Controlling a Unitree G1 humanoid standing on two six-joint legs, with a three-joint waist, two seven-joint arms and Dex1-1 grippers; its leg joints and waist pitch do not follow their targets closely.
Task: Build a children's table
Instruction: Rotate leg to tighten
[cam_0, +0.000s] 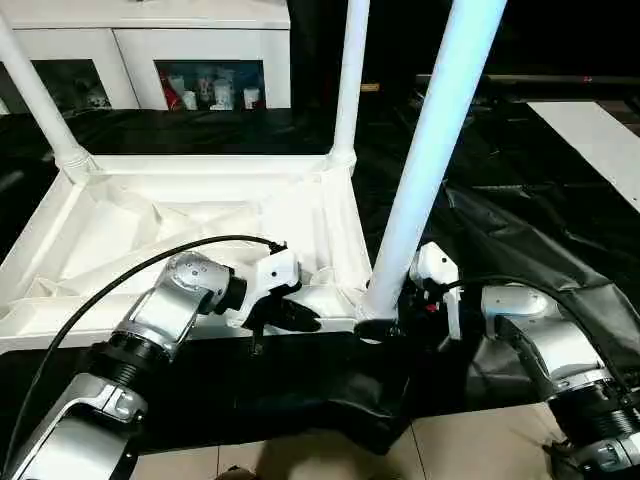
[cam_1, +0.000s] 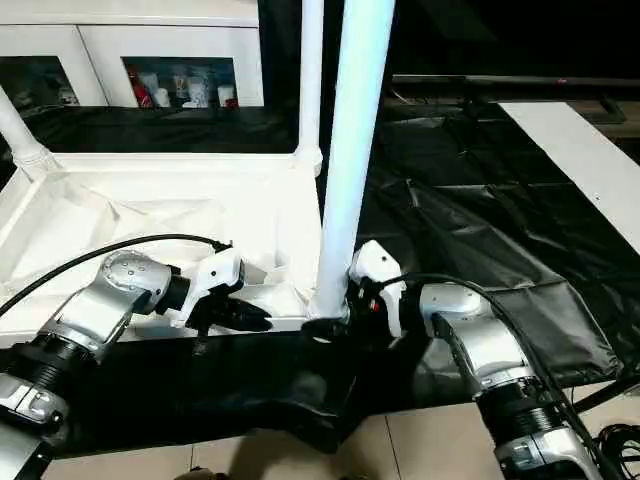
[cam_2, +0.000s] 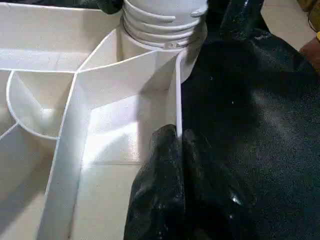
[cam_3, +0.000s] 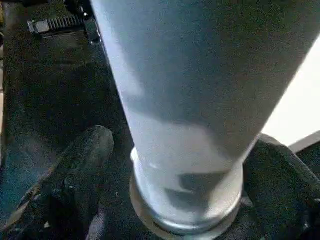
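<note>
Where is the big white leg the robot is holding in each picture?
Left eye view: the long white tapered plastic tube leg slants up right of centre.
Right eye view: it rises near the middle.
Left wrist view: its ribbed base sits at the corner.
Right wrist view: it stands close between the fingers.
Shared landmark: the white plastic tabletop's round corner socket.

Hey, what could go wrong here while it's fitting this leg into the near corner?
The leg leans noticeably in its corner socket, with threads still exposed, so it may cross-thread or jam. The left tool pinches only the thin tabletop rim, so the top could slip on the black sheet as the right tool turns.
</note>
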